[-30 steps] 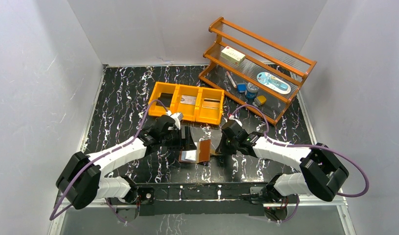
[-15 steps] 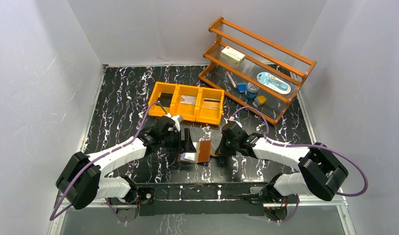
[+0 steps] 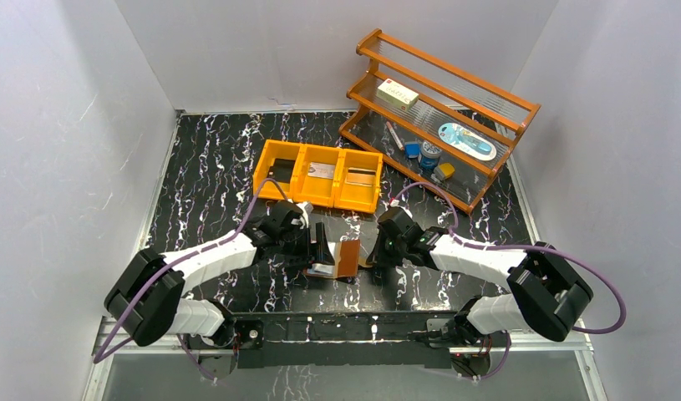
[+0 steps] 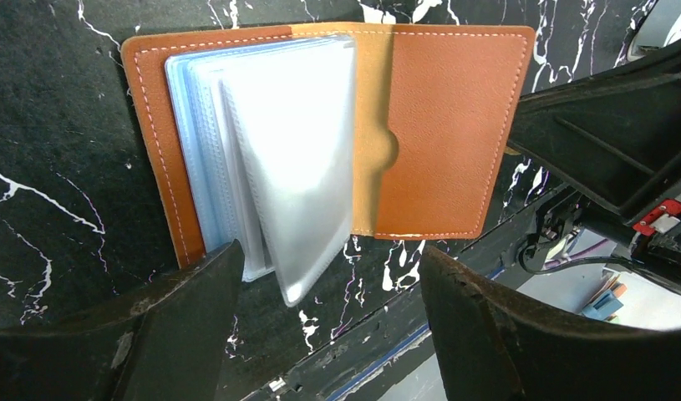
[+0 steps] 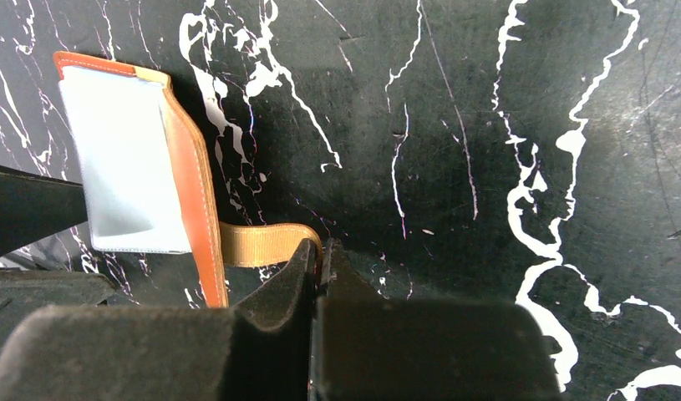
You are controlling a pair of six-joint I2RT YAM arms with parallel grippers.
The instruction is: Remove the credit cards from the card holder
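Here, the card holder (image 3: 348,257) lay open on the near desk (image 3: 211,167), cloudy sleeves (image 4: 287,167) obscuring their contents; the left hand (image 4: 330,255) hovered spread above, the right hand (image 5: 320,255) clamped its tab (image 5: 261,244).

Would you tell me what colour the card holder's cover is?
The card holder is orange-brown with pale stitching, clearest in the left wrist view.

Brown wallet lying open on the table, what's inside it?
Inside the brown leather folding wallet are pale blue-clear plastic sleeves, fanned open. They look cloudy and overlap, so whatever is tucked in them is hidden.
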